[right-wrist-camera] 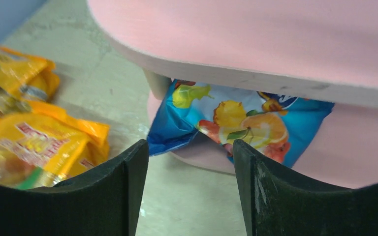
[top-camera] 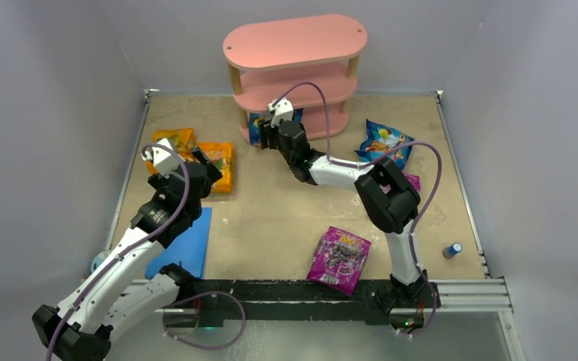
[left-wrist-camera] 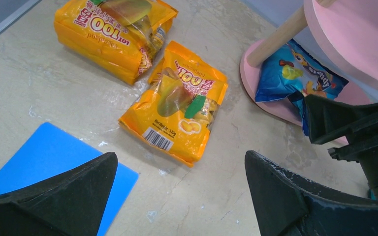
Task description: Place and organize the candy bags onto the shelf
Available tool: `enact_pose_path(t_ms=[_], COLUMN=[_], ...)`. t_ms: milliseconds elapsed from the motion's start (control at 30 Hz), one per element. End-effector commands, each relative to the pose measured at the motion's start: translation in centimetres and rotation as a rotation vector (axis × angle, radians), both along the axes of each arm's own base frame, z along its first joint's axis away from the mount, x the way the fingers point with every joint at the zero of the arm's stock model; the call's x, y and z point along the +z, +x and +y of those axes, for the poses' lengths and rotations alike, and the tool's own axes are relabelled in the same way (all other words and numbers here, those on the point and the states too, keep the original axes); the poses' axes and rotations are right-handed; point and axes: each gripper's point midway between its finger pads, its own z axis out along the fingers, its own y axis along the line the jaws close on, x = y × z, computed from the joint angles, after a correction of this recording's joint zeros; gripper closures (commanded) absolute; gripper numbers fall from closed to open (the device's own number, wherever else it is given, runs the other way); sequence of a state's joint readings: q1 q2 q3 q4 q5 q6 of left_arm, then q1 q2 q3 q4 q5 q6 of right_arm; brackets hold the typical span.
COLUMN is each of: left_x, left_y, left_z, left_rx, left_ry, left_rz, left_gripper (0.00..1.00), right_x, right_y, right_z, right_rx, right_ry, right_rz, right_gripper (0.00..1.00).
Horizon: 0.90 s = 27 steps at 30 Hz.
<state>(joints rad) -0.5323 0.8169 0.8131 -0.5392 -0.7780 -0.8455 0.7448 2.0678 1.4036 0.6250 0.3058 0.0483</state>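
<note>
On the bottom board of the far shelf [top-camera: 295,45] lay one blue bag [right-wrist-camera: 246,123], the right gripper [right-wrist-camera: 189,147] just near of it, jaws apart, empty. Over the orange bags [left-wrist-camera: 177,108] at left hung the left gripper [left-wrist-camera: 181,157], jaws apart. A second blue bag [top-camera: 384,141] lay far right and a purple bag [top-camera: 339,258] near centre.

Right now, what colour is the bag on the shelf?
The bag is blue with fruit prints; best in right wrist view.
</note>
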Motion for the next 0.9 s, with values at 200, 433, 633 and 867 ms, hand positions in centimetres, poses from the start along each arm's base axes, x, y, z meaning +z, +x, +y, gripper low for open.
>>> enact_pose_path(t_ms=[200,433,633,867], left_x=[0.1,0.4,0.4,0.5], left_y=[0.1,-0.4,-0.5,-0.6], left_z=[-0.7,-0.6,-0.5,-0.4], left_rx=[-0.036,-0.043,-0.044,-0.042], left_ry=[-0.046,-0.058,-0.059,-0.056], left_rz=[-0.032,-0.047,-0.051,-0.051], left_gripper=[0.01,0.01,0.01,0.01], right_x=[1.6,-0.8,-4.0,-10.9], right_y=[4.0,6.4,7.1,4.1], right_z=[1.4,0.4,0.7,0.0], right_rx=[-0.253,-0.338,-0.307,-0.271], right_ry=[0.421,0.376,0.283,0.075], right_rz=[0.128,0.089,0.137,0.365], right_gripper=[0.32,0.30,0.30,0.30])
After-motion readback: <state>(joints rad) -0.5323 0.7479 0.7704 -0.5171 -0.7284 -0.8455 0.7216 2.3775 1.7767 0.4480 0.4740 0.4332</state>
